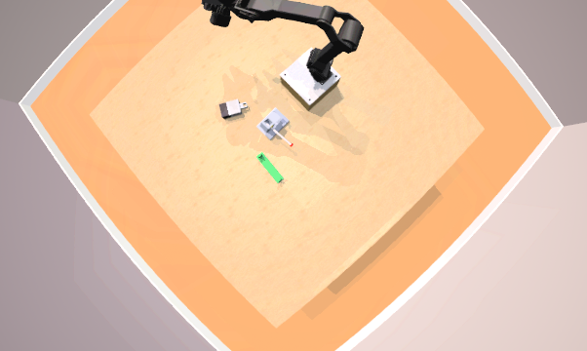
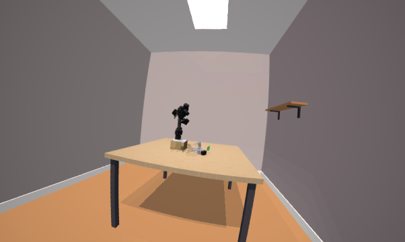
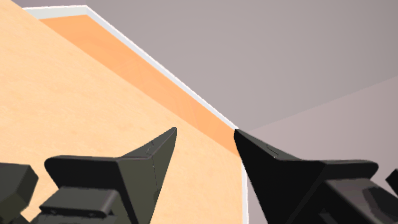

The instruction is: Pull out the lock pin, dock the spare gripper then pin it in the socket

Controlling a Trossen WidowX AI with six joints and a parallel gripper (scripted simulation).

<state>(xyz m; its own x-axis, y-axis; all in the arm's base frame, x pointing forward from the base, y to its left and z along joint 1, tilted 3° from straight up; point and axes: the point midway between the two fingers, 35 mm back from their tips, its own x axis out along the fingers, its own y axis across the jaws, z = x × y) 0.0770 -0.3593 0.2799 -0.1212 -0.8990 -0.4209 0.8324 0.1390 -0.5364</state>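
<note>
Tool partly open and holding nothing, high above the table, clear of the pin.
</note>
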